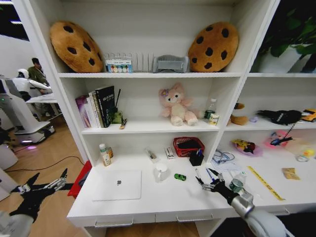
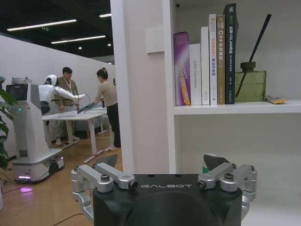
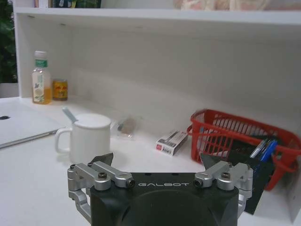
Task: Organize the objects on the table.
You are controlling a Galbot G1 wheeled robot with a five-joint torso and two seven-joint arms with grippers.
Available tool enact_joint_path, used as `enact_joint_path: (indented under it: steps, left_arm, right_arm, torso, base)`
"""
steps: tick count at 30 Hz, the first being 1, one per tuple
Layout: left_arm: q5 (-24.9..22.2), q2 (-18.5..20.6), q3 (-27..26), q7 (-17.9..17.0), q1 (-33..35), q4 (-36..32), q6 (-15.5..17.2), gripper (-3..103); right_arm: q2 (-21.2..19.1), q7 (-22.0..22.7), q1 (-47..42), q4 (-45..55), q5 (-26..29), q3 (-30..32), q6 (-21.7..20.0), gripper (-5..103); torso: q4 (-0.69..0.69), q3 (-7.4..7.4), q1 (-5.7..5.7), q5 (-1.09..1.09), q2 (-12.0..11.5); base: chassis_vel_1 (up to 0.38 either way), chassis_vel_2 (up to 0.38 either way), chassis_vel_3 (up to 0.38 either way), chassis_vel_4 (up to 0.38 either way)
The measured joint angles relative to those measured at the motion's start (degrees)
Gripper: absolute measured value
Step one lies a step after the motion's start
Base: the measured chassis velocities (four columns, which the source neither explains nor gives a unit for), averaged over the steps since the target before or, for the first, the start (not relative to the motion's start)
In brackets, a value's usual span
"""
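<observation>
One laptop, one toy car

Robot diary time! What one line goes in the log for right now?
right claw: open, over the table by loose pens | left claw: open, off table's left end | laptop: shut | holding: nothing

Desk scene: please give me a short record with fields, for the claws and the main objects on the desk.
left claw: open, off the desk's left end, holding nothing
right claw: open, low over the desk near the loose pens
laptop: closed, flat, front left
white mug: upright, right of laptop
green toy car: right of mug
pen cup: before red basket
</observation>
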Motion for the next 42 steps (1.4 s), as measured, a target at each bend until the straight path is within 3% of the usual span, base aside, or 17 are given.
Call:
enact_joint_path:
  steps: [1,3,7,14,25,42]
  left_arm:
    - [0.00,0.00,0.00,0.00,0.00,0.00,0.00,100]
    - [0.00,0.00,0.00,0.00,0.00,0.00,-0.01,100]
    - [0.00,0.00,0.00,0.00,0.00,0.00,-0.01,100]
    - [0.00,0.00,-0.01,0.00,0.00,0.00,-0.02,100]
    - [0.00,0.00,-0.01,0.00,0.00,0.00,-0.02,100]
    - [0.00,0.00,0.00,0.00,0.00,0.00,-0.02,100]
  right_arm:
    - [0.00,0.00,0.00,0.00,0.00,0.00,0.00,100]
    - [-0.78,-6.76,2.97,-5.17,0.98,-1.40,-0.67,100]
    - [-1.19,-13.33,8.18,-12.07,0.69,-4.90,-0.33,100]
    - [-0.47,-20.74,21.74,-21.75,-1.69,-15.02,3.32,100]
    - [2.13,-26.37,32.16,-30.13,-4.70,-24.17,6.69,100]
    - [6.59,-26.43,42.18,-40.49,-5.18,-32.24,7.44,102]
  torso:
    - [0.00,0.00,0.00,0.00,0.00]
    - [0.00,0.00,0.00,0.00,0.00]
    - [-0.02,0.00,0.00,0.01,0.00]
    - [0.02,0.00,0.00,-0.01,0.00]
    - [0.00,0.00,0.00,-0.01,0.00]
    - [0.00,0.00,0.00,-0.01,0.01]
  base:
    - [0.000,0.000,0.000,0.000]
    - [0.000,0.000,0.000,0.000]
    - [0.000,0.000,0.000,0.000]
    - [0.000,0.000,0.000,0.000]
    - [0.000,0.000,0.000,0.000]
    - [0.000,0.000,0.000,0.000]
